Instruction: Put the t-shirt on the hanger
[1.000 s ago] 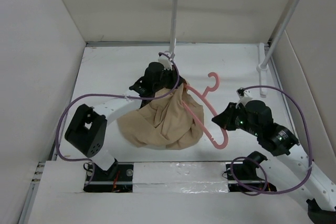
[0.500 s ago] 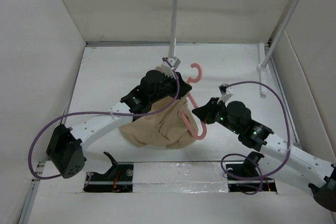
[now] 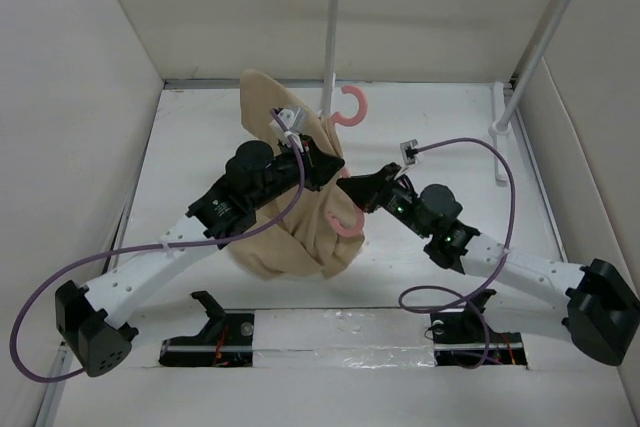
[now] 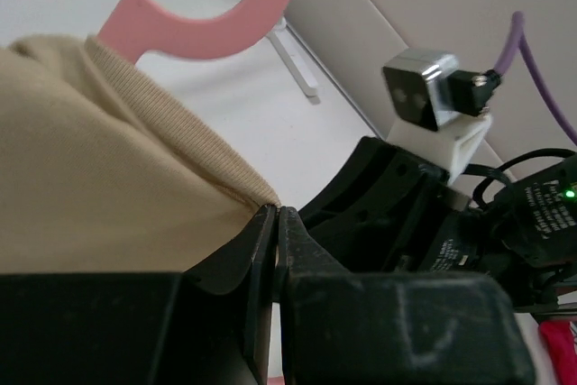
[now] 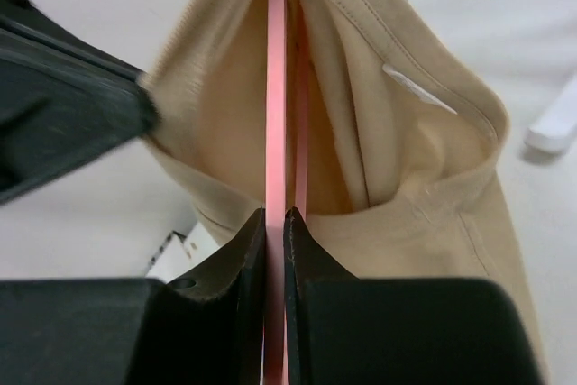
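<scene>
— Where does the hanger lie against the t-shirt?

— Mostly inside it. From above, only the hook shows past the cloth on the far side, and one curved end on the near side. Its long axis runs near to far, steeply. The shirt hangs over the middle of the table, gathered around it.

— And the tools?

— The right tool is pinched narrow onto the pink bar. Its own camera sees the bar edge-on, running straight into the opening with tan cloth on either side. The left tool is closed tight on the ribbed collar edge, close beside the right arm, with the hook above it.

— Which arm has the next move?

— I'd judge the left. It holds the collar nearest the hook, so drawing the cloth down the bar, away from the hook, should seat the shoulders. The risk is bunching, since a hump of cloth stands up at the far left.
</scene>
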{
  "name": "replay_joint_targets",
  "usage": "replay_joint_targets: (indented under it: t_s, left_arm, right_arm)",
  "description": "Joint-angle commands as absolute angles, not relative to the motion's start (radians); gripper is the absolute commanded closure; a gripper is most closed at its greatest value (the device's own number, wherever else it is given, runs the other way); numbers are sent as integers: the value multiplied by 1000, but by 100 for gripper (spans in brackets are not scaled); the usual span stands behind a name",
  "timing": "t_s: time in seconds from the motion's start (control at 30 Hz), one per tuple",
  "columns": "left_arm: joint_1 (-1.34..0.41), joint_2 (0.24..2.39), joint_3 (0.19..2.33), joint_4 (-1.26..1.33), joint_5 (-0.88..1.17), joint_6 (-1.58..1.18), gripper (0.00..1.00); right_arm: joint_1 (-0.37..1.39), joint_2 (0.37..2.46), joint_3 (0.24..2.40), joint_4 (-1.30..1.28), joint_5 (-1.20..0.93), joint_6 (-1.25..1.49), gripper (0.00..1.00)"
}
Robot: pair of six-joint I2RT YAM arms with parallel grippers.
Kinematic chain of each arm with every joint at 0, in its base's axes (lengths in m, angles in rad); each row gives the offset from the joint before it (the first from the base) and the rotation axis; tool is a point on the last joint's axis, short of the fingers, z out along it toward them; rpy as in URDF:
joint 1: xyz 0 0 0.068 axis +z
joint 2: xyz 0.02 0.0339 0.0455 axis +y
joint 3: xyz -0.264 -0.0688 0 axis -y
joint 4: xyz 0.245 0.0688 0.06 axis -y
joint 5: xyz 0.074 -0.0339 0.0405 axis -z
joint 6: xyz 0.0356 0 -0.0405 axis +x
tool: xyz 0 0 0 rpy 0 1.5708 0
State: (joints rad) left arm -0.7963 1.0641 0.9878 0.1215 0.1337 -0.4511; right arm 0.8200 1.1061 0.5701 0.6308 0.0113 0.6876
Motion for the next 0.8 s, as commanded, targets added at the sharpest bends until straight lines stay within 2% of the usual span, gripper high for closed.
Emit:
replay_joint_targets:
  t_s: [0.0, 0.2, 0.23, 0.4, 0.5, 0.57, 0.67, 0.77]
  left_arm:
    - [-810, 1037, 1017, 78, 135, -465, 100]
    - [-810, 940, 951, 52, 80, -485, 100]
    - [-810, 936, 951, 49, 92, -486, 100]
    - [-810, 962, 953, 25, 101, -483, 100]
    - [-810, 974, 957, 20, 91, -480, 100]
    - [-810, 980, 969, 2, 78, -466, 92]
    - [-810, 930, 944, -8, 46, -474, 66]
    - [-810, 891, 934, 21, 11, -488, 60]
  right_arm:
    - [822, 1048, 552, 988, 55, 661, 100]
    - [909, 727, 511, 870, 227, 565, 100]
    - [920, 729, 494, 880, 235, 557, 100]
    - [960, 1030, 549, 989, 258, 509, 100]
    - [960, 1026, 554, 997, 276, 486, 100]
    - [998, 994, 551, 971, 343, 425, 100]
    - [1060, 910, 516, 957, 452, 352, 100]
    - [1116, 878, 473, 980, 543, 307, 100]
